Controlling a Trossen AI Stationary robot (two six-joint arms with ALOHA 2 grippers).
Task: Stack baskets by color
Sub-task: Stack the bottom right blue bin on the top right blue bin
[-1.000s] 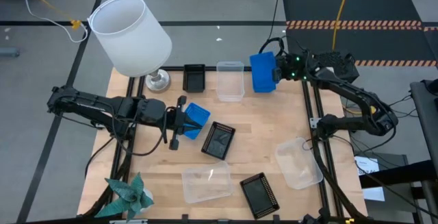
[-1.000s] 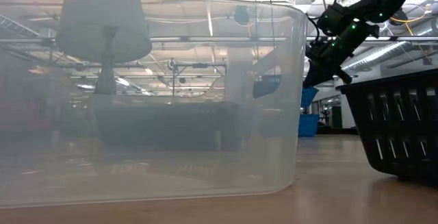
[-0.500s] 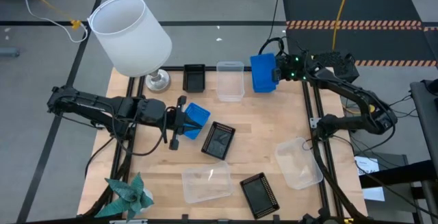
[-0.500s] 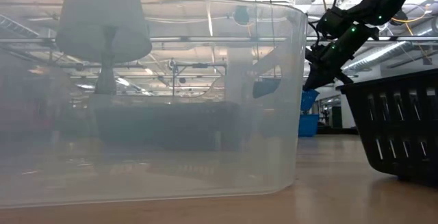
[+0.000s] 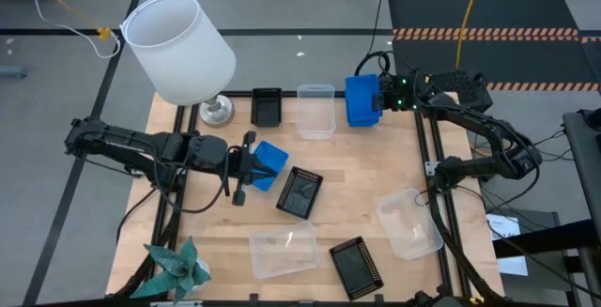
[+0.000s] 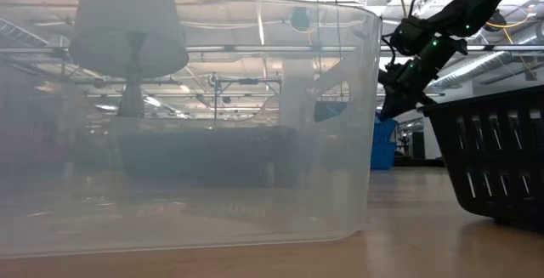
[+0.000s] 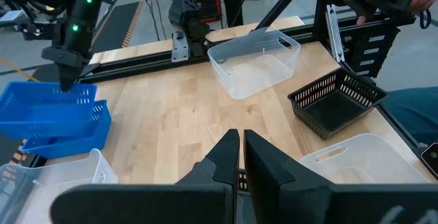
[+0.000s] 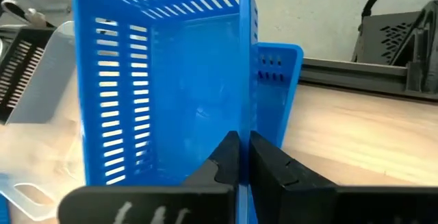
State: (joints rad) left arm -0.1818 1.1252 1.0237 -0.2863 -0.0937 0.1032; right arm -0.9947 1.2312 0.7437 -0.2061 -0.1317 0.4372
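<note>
**High view: right arm has a blue basket by its wall at the far right corner**

High view shows the right gripper at the table's far right corner, fingers pinched on the wall of a blue basket. In the right wrist view that basket is held roughly upright, with a second blue basket just beneath it, touching or nearly so. The left gripper sits mid-left and is shut and empty, well above a third blue basket; in its own wrist view the fingers are pressed together, and I cannot see anything between them.

Handling, as a judgement: the baskets look like thin slotted plastic, light and fairly stiff. The tapered sides should nest easily. A wall or rim pinch is the obvious hold, but a light bin held by one wall may swing or twist.

Other baskets:
- clear basket and black basket, far edge
- black basket mid-table
- black basket near edge
- clear basket near edge
- clear basket right side

Obstacles: the lamp stands at the far left corner and the teal star at the near left. Neither is close to the blue pair. The far clear basket, just beside them, is the nearest thing to bump.
</note>
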